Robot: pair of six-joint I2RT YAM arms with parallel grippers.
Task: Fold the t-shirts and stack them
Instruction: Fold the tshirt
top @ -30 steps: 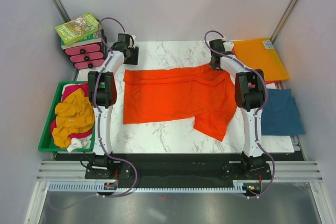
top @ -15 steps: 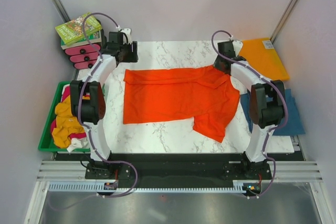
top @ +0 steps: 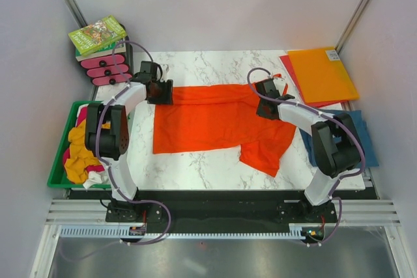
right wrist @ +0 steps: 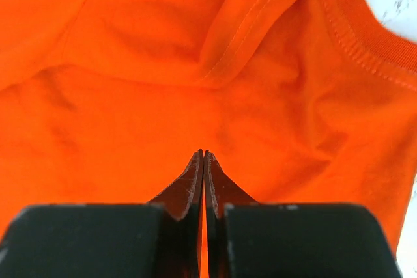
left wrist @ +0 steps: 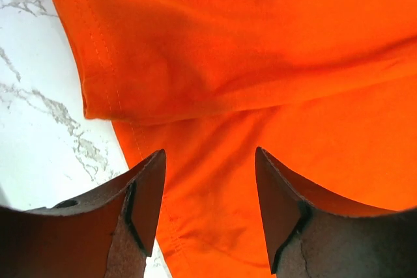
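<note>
The orange tee [top: 215, 118] lies spread across the middle of the bench [top: 215, 167], its long edge running from the far-left toward the far-right corner and one flap hanging down toward the near-right corner. The top view puts the left gripper [top: 159, 91] at the tee's far-left corner and the right gripper [top: 266, 105] over its right part, but from there neither gripper's state can be read. The wrist views settle it. On the left wrist the two fingers [left wrist: 146, 187] stand well apart, open just above a doubled, stitched hem with bare marble to one side. On the right wrist the fingers [right wrist: 189, 190] are pressed together tip to tip, closed, with no cloth seen between them; the ribbed collar curves past beyond them. Only the top view shows the rest: a teal tee [top: 365, 141] at the right edge, partly hidden by the right arm, folders [top: 322, 73] at the far-right corner, and a green bin [top: 57, 172] beside the left edge holding a mustard tee [top: 81, 151] with magenta and white ones.
</note>
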